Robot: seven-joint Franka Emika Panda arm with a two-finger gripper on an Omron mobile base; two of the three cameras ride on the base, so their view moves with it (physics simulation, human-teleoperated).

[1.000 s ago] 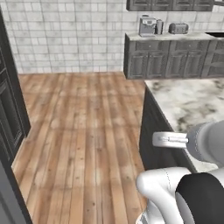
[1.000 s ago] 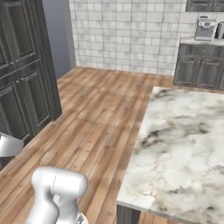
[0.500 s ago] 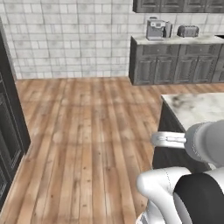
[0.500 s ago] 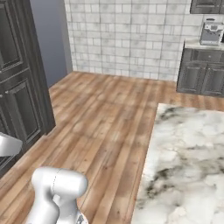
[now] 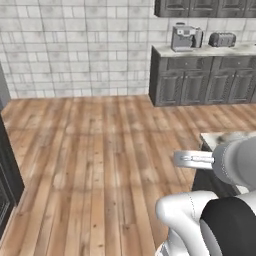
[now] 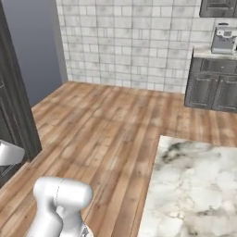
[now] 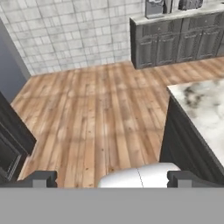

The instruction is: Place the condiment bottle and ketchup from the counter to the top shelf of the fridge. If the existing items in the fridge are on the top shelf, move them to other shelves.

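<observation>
A wide run of bare wooden floor (image 5: 100, 150) fills the centre of both base views, bounded by the tiled wall (image 5: 75, 45) at the top, dark cabinets (image 5: 200, 80) bearing a coffee machine (image 5: 185, 37) at upper right, and a marbled slab (image 6: 194, 190) at lower right of the right base view. Since half a second ago the whole view has swung: the slab's edge sits further right and lower. In the hand view the gripper (image 7: 111, 179) has its fingertips (image 7: 41, 178) spread wide, holding nothing; the fridge and bottles cannot be made out.

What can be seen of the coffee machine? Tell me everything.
The coffee machine is a boxy grey, metallic-looking appliance with a darker front recess. It stands upright on a pale countertop over dark grey cabinets, against the tiled wall. A toaster sits beside it, apart from it. Nothing but the countertop touches it. Finer details are too blurred to tell.
</observation>
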